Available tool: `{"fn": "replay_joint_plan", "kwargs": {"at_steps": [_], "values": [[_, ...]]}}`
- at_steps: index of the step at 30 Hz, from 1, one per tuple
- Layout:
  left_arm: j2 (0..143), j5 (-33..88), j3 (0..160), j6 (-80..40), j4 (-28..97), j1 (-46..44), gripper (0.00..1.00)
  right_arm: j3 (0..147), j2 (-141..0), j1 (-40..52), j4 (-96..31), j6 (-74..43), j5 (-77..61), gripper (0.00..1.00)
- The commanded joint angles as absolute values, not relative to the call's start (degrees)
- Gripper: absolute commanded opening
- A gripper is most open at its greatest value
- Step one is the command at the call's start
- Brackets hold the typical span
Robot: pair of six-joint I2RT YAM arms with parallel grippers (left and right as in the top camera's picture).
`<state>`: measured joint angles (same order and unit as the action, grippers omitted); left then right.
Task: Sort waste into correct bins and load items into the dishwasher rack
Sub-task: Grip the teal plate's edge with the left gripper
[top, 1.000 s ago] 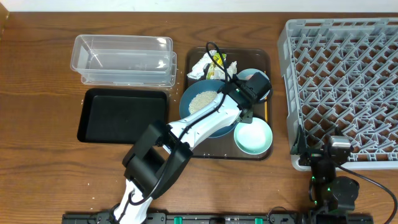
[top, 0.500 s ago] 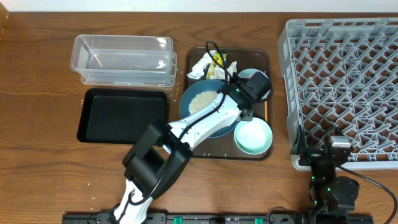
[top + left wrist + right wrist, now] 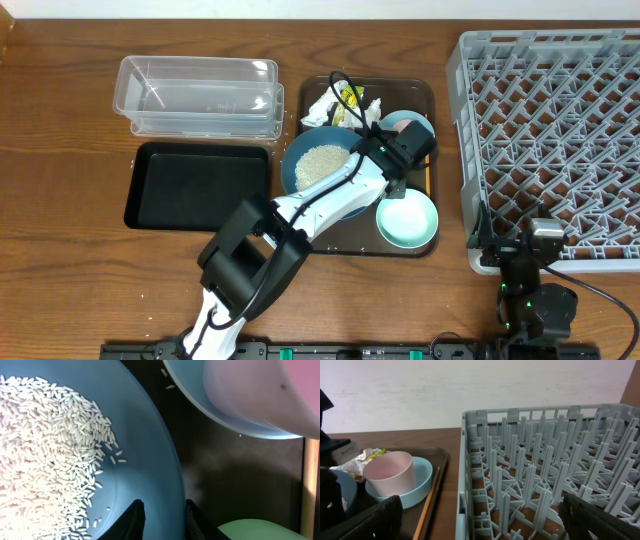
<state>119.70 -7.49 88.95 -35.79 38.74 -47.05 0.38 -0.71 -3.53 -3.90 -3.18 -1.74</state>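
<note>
Left gripper (image 3: pixel 164 512) pinching the rim of the large blue round dish (image 3: pixel 291 172) on the brown serving tray (image 3: pixel 420 95).
One finger sits inside the rim and one outside. Loose white rice grains (image 3: pixel 322 162) are heaped in the dish. The mint-green bowl (image 3: pixel 407 218) and light-blue bowl (image 3: pixel 422 485) are just beside it. The right gripper (image 3: pixel 480 525) is spread wide, idle by the large grey plastic lattice rack (image 3: pixel 560 130). Risks: a thin edge hold on a loaded dish may let it tilt or slip, scattering rice over the tray or wooden worktop (image 3: pixel 70 260) short of the clear rectangular plastic tub (image 3: pixel 200 95). A swing could also clip a neighbouring bowl.
</note>
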Motion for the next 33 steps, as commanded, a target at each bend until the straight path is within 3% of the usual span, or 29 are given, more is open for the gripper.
{"fn": "replay_joint_plan", "kwargs": {"at_steps": [1,4,7,33], "values": [[118.21,-8.60,88.40,-35.90,39.20,-46.85,0.24,0.32,-0.45,-3.84,-4.12,-2.48,-1.89,0.99],[116.49,-8.62,88.40,-35.90,39.33,-46.85,0.19,0.32,-0.45,-3.84,-4.12,-2.48,-1.89,0.99],[115.37,-8.62,88.40,-35.88,39.35,-46.85,0.06,0.32,-0.45,-3.84,-4.12,-2.48,-1.89,0.99],[108.03,-8.64,88.40,-35.18,40.86,-46.87,0.06,0.32,-0.64,-3.84,-4.12,-2.48,-1.89,0.99]]}}
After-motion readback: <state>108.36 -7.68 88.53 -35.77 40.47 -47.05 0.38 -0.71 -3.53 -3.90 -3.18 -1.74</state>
